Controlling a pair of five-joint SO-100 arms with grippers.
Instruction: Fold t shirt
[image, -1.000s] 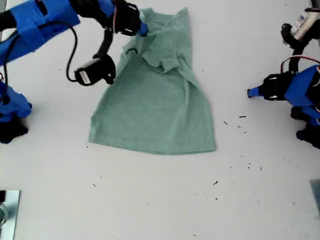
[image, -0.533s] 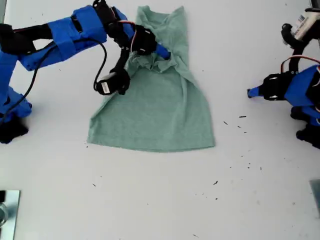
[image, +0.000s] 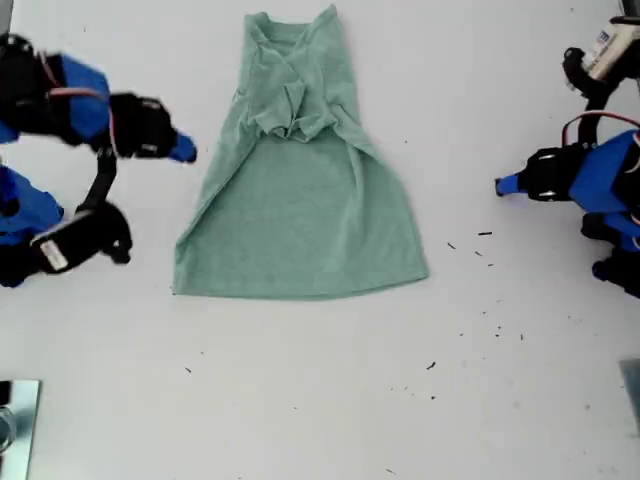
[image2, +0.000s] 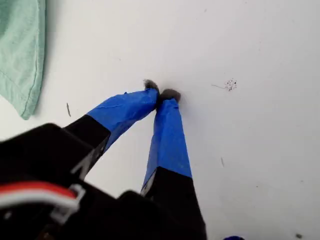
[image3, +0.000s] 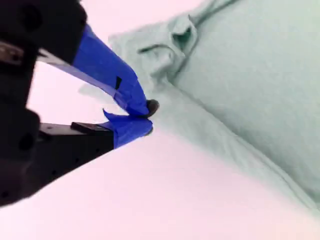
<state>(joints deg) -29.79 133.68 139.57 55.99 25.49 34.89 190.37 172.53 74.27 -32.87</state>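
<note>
1. My first gripper (image2: 161, 95) has its 2 blue-taped jaws pressed together at the tips, with nothing between them, over bare white table (image2: 260, 55). In the exterior view it sits at that view's right (image: 500, 185), pointing toward the t shirt (image: 300, 200) but well apart from it.
2. My second gripper (image3: 145, 116) also has its jaws closed tip to tip and empty, just beside the shirt's long edge (image3: 225, 140). In the exterior view it is at that view's left (image: 185, 152), near the shirt's side.
3. The second arm (image: 60, 100) reaches in from the exterior view's left edge, forearm roughly level, a black cable looping below it.
4. The t shirt lies on the table, hem toward the camera, both sleeves folded inward and bunched over the chest below the collar.
</note>
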